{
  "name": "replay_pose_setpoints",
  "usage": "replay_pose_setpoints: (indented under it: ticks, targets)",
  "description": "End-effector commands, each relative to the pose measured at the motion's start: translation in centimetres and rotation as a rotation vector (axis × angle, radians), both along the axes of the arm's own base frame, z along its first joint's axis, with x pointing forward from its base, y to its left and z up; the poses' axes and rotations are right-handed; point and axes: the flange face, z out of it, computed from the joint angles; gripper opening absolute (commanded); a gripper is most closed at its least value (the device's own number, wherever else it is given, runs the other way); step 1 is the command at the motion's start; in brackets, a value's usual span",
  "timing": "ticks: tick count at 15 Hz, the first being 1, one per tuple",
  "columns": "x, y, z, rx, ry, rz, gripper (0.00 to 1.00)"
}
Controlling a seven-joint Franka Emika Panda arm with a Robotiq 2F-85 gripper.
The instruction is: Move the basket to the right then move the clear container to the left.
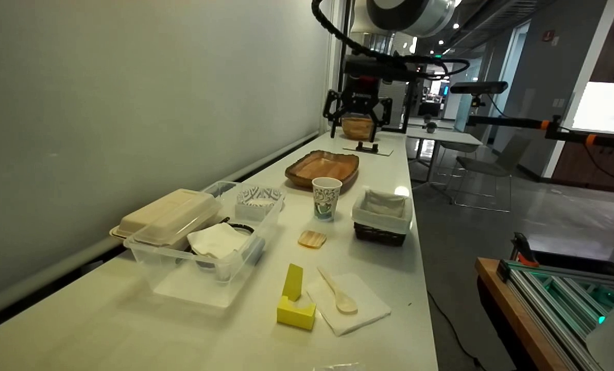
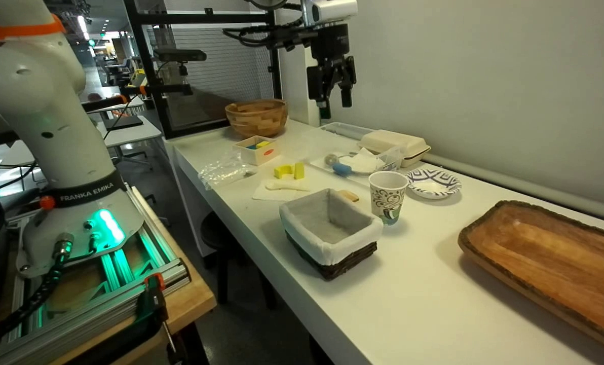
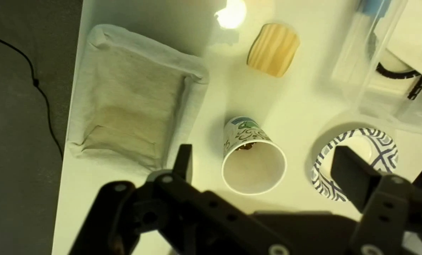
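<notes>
Pincer (image 1: 353,137): wide apart, up high, holding nothing | Basket (image 1: 381,219): near the edge of the surface (image 1: 235,340); looks light, squishy, I'd pinch its rim | Clear tub (image 1: 183,278): near the wall (image 1: 132,77); probably slick, heavier when loaded, pinch its rim

Wrist view: patterned plate (image 3: 384,156) partly hidden behind one of the fingers (image 3: 354,173); clear container (image 3: 368,79), beyond that finger, cut off by the edge. Dark patch at rim of cup (image 3: 262,173), seen between the fingers: too small to identify. In an exterior view: wooden tray (image 2: 555,248), lower than the fingers, cut off.
</notes>
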Motion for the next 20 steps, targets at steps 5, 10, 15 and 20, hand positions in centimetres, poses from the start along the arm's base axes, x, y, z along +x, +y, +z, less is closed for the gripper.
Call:
replay_pose_setpoints:
  ticks: [5,10,15,20]
  targets:
    - [0.9,-1.1,-0.8,-0.014,0.062,0.143,1.0]
    - [7.7,-0.5,-2.9,-0.03,0.105,0.414,1.0]
    - [15.2,1.8,-5.8,-0.04,0.112,0.704,1.0]
    - [21.3,1.5,-8.6,-0.101,0.15,0.981,1.0]
